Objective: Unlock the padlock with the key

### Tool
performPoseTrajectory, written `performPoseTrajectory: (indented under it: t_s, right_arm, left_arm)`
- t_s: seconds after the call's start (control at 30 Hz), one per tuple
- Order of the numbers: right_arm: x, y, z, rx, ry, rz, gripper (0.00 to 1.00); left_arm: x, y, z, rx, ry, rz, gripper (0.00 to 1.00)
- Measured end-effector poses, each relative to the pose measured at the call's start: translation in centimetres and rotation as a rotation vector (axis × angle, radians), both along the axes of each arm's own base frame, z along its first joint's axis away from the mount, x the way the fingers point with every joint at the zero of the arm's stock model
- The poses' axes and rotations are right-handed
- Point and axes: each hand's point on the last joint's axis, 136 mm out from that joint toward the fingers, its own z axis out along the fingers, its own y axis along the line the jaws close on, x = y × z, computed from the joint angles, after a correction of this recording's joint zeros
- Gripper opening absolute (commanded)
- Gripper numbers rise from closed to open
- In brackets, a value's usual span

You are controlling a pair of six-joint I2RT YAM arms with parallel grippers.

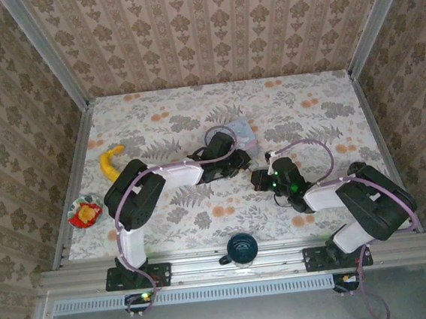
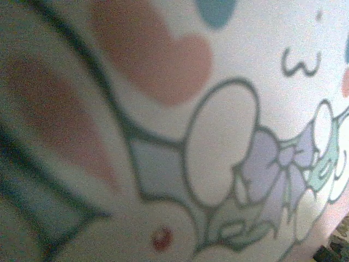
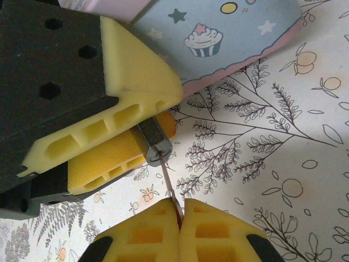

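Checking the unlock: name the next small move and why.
Probably ease the right gripper forward along the thin metal key before twisting: its tip meets the keyway face of the small silvery padlock clamped in the left gripper, yet most of the blade is bare.

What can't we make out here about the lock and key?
1. Shackle of the padlock, open or locked: right wrist view, hidden by the left gripper clamped on the body.
2. Head of the key: right wrist view, buried between the right gripper pads.
3. Left wrist view: the tin is too close and blurred.
4. Top view: padlock and key too small, tucked under the grippers.
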Motion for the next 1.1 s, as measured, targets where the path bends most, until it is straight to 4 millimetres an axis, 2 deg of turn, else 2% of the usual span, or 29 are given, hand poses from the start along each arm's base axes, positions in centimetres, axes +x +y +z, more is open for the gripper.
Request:
performPoseTrajectory:
  t_s: [0.33, 1.1]
  right_arm:
    - [0.19, -0.45, 0.63, -0.033, -0.016, -0.007, 0.0]
    - [0.64, -0.73, 0.68, -0.028, 0.008, 0.003, 0.0]
  left_arm:
    - [0.24, -0.57, 0.42, -0.041, 0.004, 0.011, 0.01]
    - [0.55, -0.78, 0.6, -0.062, 0.002, 0.028, 0.0]
